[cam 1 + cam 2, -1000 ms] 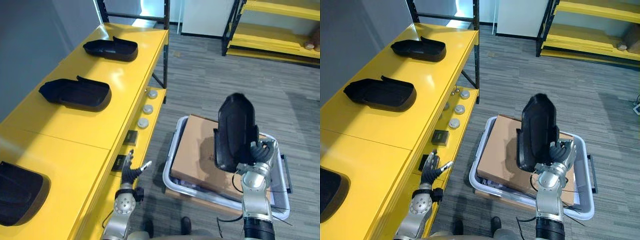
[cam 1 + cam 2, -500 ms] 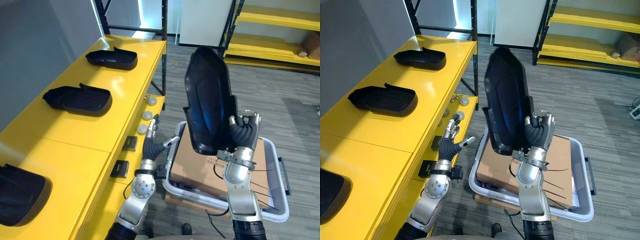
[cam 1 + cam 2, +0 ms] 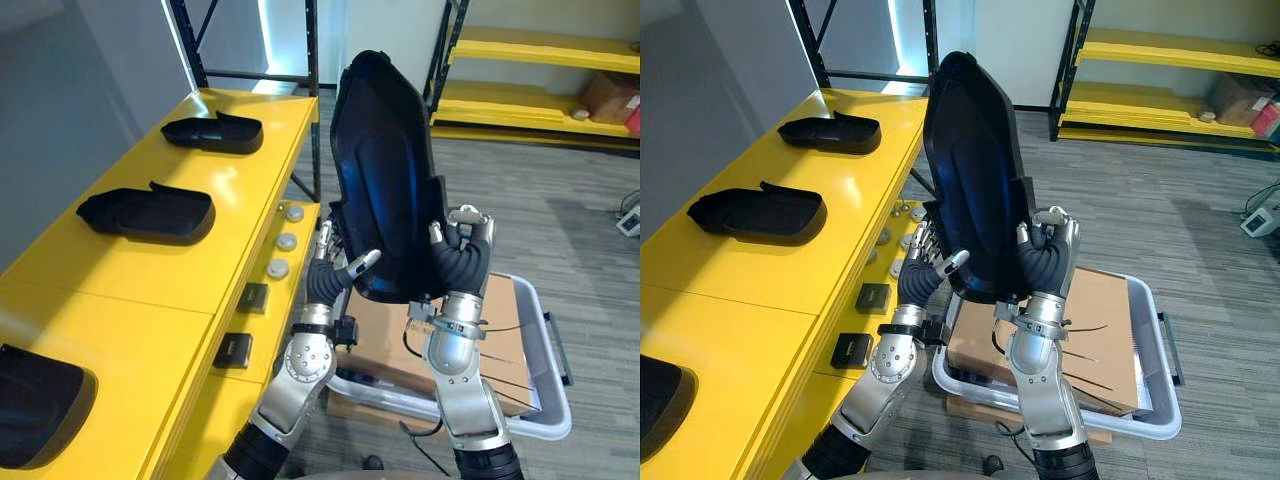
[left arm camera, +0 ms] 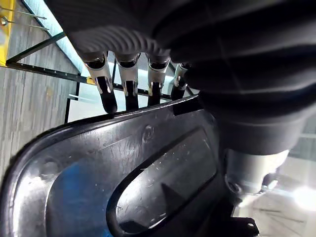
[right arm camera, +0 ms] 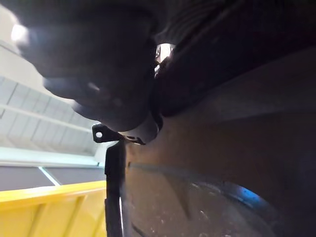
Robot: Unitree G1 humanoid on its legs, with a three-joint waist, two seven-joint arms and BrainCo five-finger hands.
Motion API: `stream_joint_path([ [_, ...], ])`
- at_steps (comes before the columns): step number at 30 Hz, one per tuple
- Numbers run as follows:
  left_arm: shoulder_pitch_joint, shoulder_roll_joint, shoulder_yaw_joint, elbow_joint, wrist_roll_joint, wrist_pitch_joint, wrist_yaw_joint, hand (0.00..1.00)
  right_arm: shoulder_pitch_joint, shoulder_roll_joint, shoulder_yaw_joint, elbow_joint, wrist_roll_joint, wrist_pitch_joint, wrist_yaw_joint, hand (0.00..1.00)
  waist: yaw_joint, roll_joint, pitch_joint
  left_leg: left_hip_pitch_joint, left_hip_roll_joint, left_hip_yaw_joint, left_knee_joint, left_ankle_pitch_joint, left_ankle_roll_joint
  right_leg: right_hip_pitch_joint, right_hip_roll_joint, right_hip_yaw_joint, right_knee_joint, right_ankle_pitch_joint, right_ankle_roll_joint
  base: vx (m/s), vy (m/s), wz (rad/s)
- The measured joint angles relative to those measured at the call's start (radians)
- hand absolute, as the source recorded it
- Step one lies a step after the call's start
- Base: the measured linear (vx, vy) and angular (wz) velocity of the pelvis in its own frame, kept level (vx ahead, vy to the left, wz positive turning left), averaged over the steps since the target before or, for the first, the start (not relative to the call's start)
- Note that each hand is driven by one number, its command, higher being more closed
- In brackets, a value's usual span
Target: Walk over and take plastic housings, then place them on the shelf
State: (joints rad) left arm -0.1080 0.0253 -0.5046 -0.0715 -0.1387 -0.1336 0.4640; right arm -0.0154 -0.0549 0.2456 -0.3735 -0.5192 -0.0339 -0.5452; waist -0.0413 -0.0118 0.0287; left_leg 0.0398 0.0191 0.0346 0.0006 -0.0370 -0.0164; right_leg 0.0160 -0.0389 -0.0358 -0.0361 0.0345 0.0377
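Now the housing (image 3: 385, 190) is raised upright: right hand (image 3: 458, 265) curls round its 5 o'clock edge, and left hand (image 3: 327, 278), fingers straight, has joined at 7 o'clock. Shelf (image 3: 215, 255) placement follows.

Up in the air goes one black plastic housing (image 3: 385, 190): long, shell-shaped and glossy. It stands almost upright with its rounded end on top and its hollow inside facing this way. The right hand (image 3: 462, 262) has its fingers curled round the lower right edge, and the left hand (image 3: 330, 270) rests straight fingers against the lower left edge. Over on the left, three more black shells lie flat on top of the yellow shelf (image 3: 150, 290), in a row and well apart. The far housing (image 3: 213, 133) is at the back, the middle housing (image 3: 147, 212) sits halfway along, and the near housing (image 3: 40, 405) is closest, partly cut off at the edge.
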Motion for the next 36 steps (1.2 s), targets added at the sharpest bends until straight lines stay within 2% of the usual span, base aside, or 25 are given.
stream_joint_path([
  [2,-0.003,0.002,-0.021,0.004,-0.002,0.005,-0.006,1.0,0.0,-0.016,0.048,0.001,0.004,-0.007,0.017,1.0,0.0,0.0,-0.006,-0.001,0.0,0.004,0.0,0.0,0.0,-0.002,-0.001,0.004,-0.001,0.002,0.0,-0.02,0.007,-0.06],
  [5,-0.003,0.001,-0.024,0.016,-0.01,0.009,-0.002,1.0,0.0,-0.015,0.063,-0.001,0.01,-0.042,0.019,1.0,-0.002,-0.003,-0.011,0.0,0.0,0.004,0.001,0.0,0.0,-0.002,-0.002,0.005,-0.001,0.002,0.0,0.0,0.0,0.0],
  [12,-0.004,0.001,-0.021,0.034,-0.017,0.02,-0.002,1.0,0.002,-0.021,0.069,0.006,0.011,-0.046,0.019,1.0,-0.003,-0.004,-0.018,-0.001,-0.001,0.002,0.001,0.0,0.0,-0.001,-0.003,0.001,-0.001,0.002,0.0,0.0,0.0,0.0],
  [13,-0.004,0.001,-0.021,0.034,-0.017,0.021,-0.002,1.0,0.002,-0.023,0.069,0.008,0.011,-0.046,0.019,0.0,-0.004,-0.004,-0.018,-0.001,-0.001,0.002,0.001,0.0,0.0,-0.001,-0.004,-0.002,-0.001,0.002,0.0,0.0,0.0,0.0],
  [17,-0.004,0.001,-0.021,0.034,-0.021,0.022,-0.002,1.0,0.002,-0.026,0.069,0.008,0.023,-0.048,0.019,0.0,-0.006,-0.004,-0.018,-0.001,-0.001,-0.002,0.0,0.0,0.0,0.0,-0.004,-0.01,-0.002,0.002,0.0,0.0,0.0,0.03],
  [23,-0.004,0.001,-0.01,0.034,-0.003,0.044,-0.017,1.0,0.002,-0.036,0.059,0.015,0.113,-0.082,0.04,0.0,-0.006,-0.005,-0.019,0.001,-0.001,-0.004,0.0,0.001,0.001,0.005,-0.004,-0.013,-0.003,0.002,0.0,0.0,0.0,0.0],
  [28,-0.003,0.001,0.007,0.034,0.065,0.049,-0.069,1.0,-0.023,-0.111,-0.018,-0.03,0.221,-0.119,0.118,0.0,-0.001,-0.012,-0.024,0.009,-0.001,-0.003,0.0,0.001,0.001,0.012,0.001,-0.013,-0.003,0.002,0.0,0.0,0.0,0.0],
  [31,0.007,0.001,0.035,0.034,0.115,0.049,-0.095,1.0,-0.055,-0.142,-0.1,-0.123,0.27,-0.158,0.141,0.0,-0.001,-0.014,-0.025,0.01,-0.001,-0.002,0.0,0.001,0.001,0.012,0.002,-0.011,-0.003,0.002,0.0,0.0,0.0,-0.01],
  [32,0.02,0.001,0.051,0.034,0.134,0.05,-0.104,1.0,-0.074,-0.148,-0.165,-0.167,0.289,-0.181,0.144,0.0,-0.002,-0.015,-0.025,0.01,0.0,0.0,-0.001,0.001,0.001,0.011,0.003,-0.009,-0.003,0.002,0.0,0.0,0.0,-0.04],
  [36,0.066,0.0,0.11,0.034,0.158,0.051,-0.115,1.0,-0.1,-0.149,-0.321,-0.202,0.334,-0.228,0.135,0.0,-0.006,-0.017,-0.026,0.009,0.0,0.009,-0.003,0.001,0.001,0.005,0.004,0.004,-0.003,0.002,0.0,0.0,0.0,-0.08],
])
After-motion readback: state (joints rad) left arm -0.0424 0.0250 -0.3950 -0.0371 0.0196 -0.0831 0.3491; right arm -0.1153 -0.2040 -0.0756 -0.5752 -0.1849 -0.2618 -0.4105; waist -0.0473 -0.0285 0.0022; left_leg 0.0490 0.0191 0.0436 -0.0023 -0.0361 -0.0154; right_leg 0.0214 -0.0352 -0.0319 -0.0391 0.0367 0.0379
